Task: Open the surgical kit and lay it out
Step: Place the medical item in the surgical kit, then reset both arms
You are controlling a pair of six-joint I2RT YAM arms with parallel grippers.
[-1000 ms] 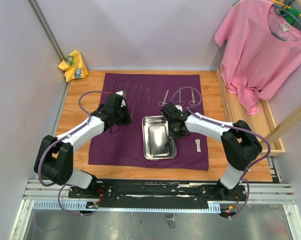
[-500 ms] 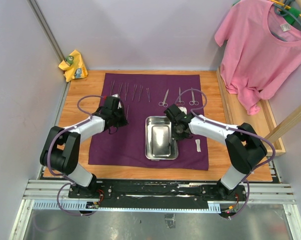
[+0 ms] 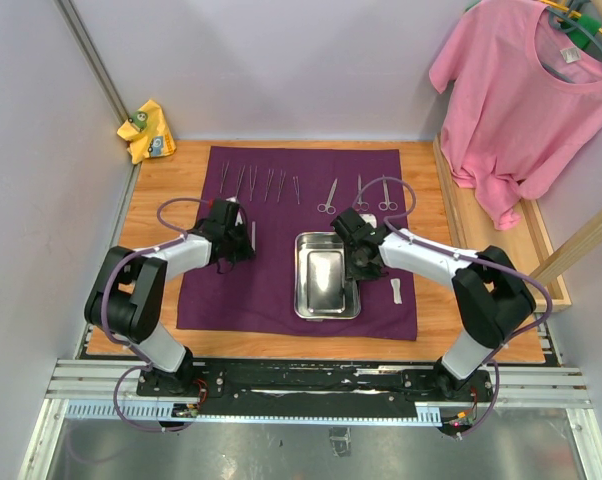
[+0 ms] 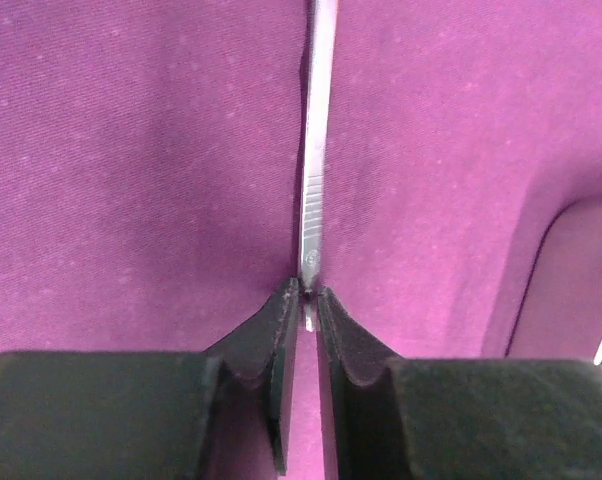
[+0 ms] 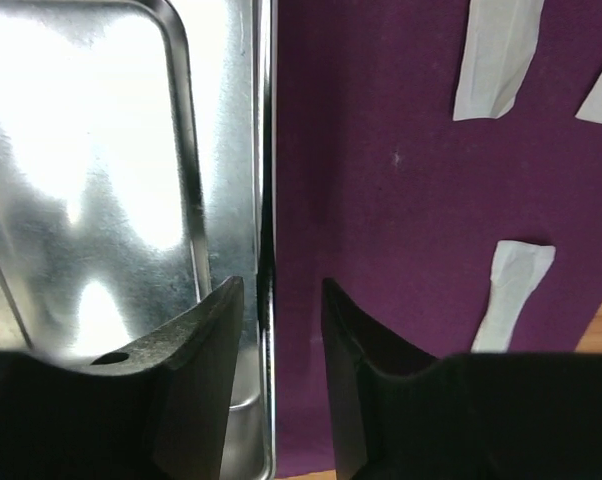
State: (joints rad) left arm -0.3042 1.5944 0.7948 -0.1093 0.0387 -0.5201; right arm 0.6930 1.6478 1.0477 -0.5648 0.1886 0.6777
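Since the purple cloth wrap (image 3: pixel 231 300) lies fully unfolded and flat on the counter (image 3: pixel 151 215), the opening part looks done, and layout is the step in hand. Far left, a yellow rag (image 3: pixel 144 130) sits off the cloth in the back corner, not part of the kit.

On the cloth's left half the left tool (image 4: pixel 308 300) is down low. Its tips are nearly pressed together on either side of the near end of a slim metal instrument (image 4: pixel 316 170) lying flat on the cloth. Only a hairline gap shows, so I can't tell if it is pinching or loose. That piece lies just below a row of slim instruments (image 3: pixel 256 183) lined up along the far edge, so I'd judge it is meant to join the row.

Centre: steel tray (image 3: pixel 326 275) on the cloth, looks empty in both the top and right wrist views. The right tool (image 5: pixel 281 295) is spread, jaws straddling the tray's right rim with a gap on each side — not clamped. Behind it, ring-handled scissors and forceps (image 3: pixel 359 195) are laid out at the far edge. Right of the tray, gauze pieces (image 5: pixel 496 55) lie on the cloth, apart from each other. Pink T-shirt (image 3: pixel 526 90) hangs far right, irrelevant.

Left to do, my guess: settle the one stray instrument, place the tray, maybe tidy the gauze — mostly finished.
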